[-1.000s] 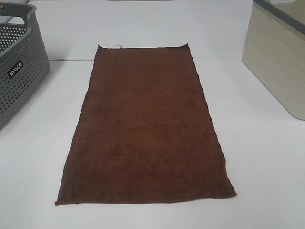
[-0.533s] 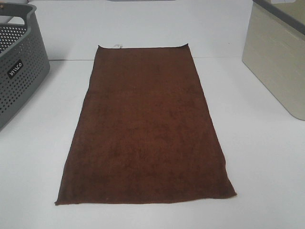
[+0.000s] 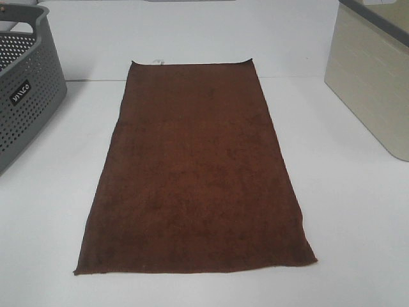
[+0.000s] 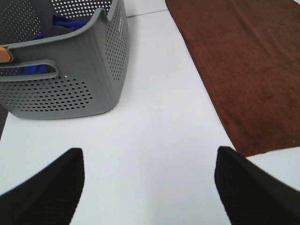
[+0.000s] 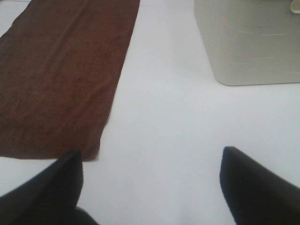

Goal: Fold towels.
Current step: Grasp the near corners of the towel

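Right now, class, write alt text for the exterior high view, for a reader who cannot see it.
A dark reddish-brown towel lies flat and unfolded on a white table. A grey perforated basket stands left, a beige bin right.

Plain white table (image 3: 358, 211), even light

table (image 3: 345, 224): white, flat | towel (image 3: 195, 173): spread flat; ahead of and between left gripper (image 4: 147, 152) jaws and right gripper (image 5: 151, 151) jaws | grey perforated basket (image 3: 25, 96): ahead of left jaws, outer side; beige bin (image 3: 374, 83): ahead of right jaws, outer side
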### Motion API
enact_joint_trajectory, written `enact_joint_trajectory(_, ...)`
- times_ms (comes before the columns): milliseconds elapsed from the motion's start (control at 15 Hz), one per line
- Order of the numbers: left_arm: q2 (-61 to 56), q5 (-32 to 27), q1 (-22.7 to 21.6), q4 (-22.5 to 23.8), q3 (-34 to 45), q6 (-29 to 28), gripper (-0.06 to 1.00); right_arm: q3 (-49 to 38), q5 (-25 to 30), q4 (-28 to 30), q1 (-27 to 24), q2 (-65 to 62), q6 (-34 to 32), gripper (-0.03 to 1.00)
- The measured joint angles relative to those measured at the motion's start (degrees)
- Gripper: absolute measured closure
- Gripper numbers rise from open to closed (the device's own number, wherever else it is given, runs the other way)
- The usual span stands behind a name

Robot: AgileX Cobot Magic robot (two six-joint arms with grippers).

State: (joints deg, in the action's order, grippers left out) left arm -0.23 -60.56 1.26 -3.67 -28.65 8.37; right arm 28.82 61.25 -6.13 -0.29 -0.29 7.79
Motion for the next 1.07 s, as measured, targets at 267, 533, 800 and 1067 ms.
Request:
enact_joint_trajectory(267, 0.00, 0.00, 0.00, 0.00, 0.00, 0.00, 0.21, 0.00, 0.00, 0.00, 0.00, 0.00, 0.00, 0.21)
enact_joint_trajectory(533, 0.00, 0.00, 0.00, 0.00, 0.00, 0.00, 0.21, 0.00, 0.00, 0.00, 0.00, 0.00, 0.00, 0.21)
enact_joint_trajectory(800, 0.00, 0.00, 0.00, 0.00, 0.00, 0.00, 0.21, 0.00, 0.00, 0.00, 0.00, 0.00, 0.00, 0.21)
enact_joint_trajectory(1067, 0.00, 0.00, 0.00, 0.00, 0.00, 0.00, 0.21, 0.00, 0.00, 0.00, 0.00, 0.00, 0.00, 0.21)
